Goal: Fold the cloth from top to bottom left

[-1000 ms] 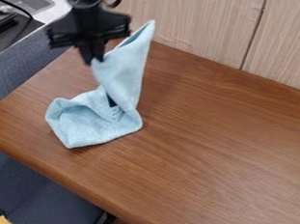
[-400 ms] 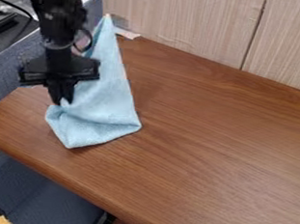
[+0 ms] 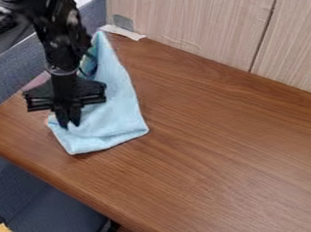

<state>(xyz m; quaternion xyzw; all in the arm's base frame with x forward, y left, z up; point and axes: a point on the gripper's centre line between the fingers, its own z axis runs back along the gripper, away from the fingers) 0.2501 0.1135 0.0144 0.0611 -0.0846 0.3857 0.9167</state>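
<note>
Brown wooden table [image 3: 216, 152], pale panelling [image 3: 191, 20]

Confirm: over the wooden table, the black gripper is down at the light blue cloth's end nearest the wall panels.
Wrong end: in the camera view, the black gripper is down at the lower left of the light blue cloth, away from the wall panels, over the table.

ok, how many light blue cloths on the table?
1: light blue fabric cloth, on the brown wooden table, left in view, partly behind the black claw. Black arm could hide more.
</note>
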